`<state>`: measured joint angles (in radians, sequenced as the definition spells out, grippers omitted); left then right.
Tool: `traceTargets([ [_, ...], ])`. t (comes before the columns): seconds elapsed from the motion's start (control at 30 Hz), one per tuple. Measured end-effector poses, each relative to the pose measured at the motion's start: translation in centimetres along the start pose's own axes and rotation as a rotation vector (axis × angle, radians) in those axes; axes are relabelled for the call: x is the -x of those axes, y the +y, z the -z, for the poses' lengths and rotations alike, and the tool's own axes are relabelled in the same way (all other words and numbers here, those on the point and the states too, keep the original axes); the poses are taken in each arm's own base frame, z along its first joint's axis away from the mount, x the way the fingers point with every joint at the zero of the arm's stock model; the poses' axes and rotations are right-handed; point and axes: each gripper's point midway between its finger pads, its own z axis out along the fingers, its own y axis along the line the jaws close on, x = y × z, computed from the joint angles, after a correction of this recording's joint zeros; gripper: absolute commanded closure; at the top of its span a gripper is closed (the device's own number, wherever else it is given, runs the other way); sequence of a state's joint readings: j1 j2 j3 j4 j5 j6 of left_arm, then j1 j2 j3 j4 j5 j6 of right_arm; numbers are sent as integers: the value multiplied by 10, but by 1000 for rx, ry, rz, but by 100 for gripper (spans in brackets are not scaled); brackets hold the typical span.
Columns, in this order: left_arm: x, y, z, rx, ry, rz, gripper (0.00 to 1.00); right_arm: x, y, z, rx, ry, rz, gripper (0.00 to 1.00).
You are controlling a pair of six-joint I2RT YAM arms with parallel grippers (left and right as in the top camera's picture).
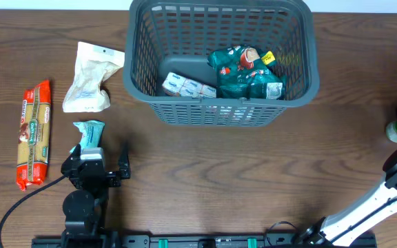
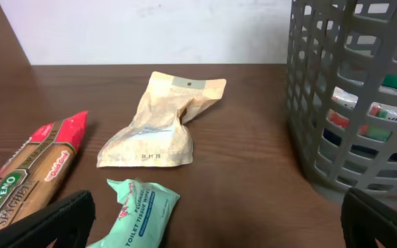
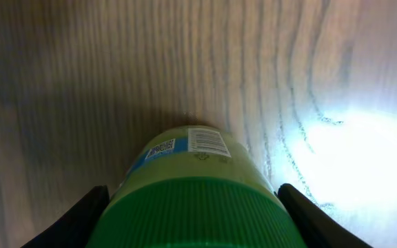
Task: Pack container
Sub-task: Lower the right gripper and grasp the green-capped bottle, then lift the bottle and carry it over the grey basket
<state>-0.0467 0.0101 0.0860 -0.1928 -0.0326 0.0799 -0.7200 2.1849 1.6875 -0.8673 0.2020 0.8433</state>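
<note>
The right gripper (image 3: 190, 201) has its two fingers on either side of a green ribbed cap (image 3: 191, 220) and looks closed on it, so it is pinching the bottle (image 3: 188, 148) at the top. The bottle's long axis runs away from the wrist, cap nearest. It has a pale green round body and a glossy label with a barcode. Whether its base rests on the table (image 1: 253, 172) I cannot tell.

The basket (image 1: 185, 110) lies ahead and to the left of this gripper, at the far middle of the table, its long axis running side to side. Its right wall is the nearest part, so the right arm looks best placed for the next drop. That move would need height, since the thick rim stands well above the wood.

The basket is hard dark grey plastic with slotted lattice sides. Inside are crinkly teal packets (image 1: 247, 72) and a white and blue pack (image 1: 185, 86).

The left gripper (image 2: 216, 203) is spread wide and holds nothing. A soft mint tissue pack (image 2: 140, 213) lies on the table below and ahead of its fingers, closer to the left one. Beyond it sits a crumpled tan pouch (image 2: 160, 127), with a long red spaghetti (image 2: 26, 179) packet to the left. All three are outside the basket.
</note>
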Motion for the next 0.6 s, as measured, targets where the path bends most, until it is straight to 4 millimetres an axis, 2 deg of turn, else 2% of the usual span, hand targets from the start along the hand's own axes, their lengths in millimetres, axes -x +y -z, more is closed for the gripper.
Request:
traceTargets([
  [0.2,0,0,0,0,0,0,1,-10,10,3,11,0,36,99],
  [0.43,0,0,0,0,0,0,1,-20,32,12,70,-11,87,98],
  [0.5,0,0,0,0,0,0,2,-22,39,20,94,-22,113,99],
  [0.6,0,0,0,0,0,0,1,-23,50,42,140,-52,153,98],
])
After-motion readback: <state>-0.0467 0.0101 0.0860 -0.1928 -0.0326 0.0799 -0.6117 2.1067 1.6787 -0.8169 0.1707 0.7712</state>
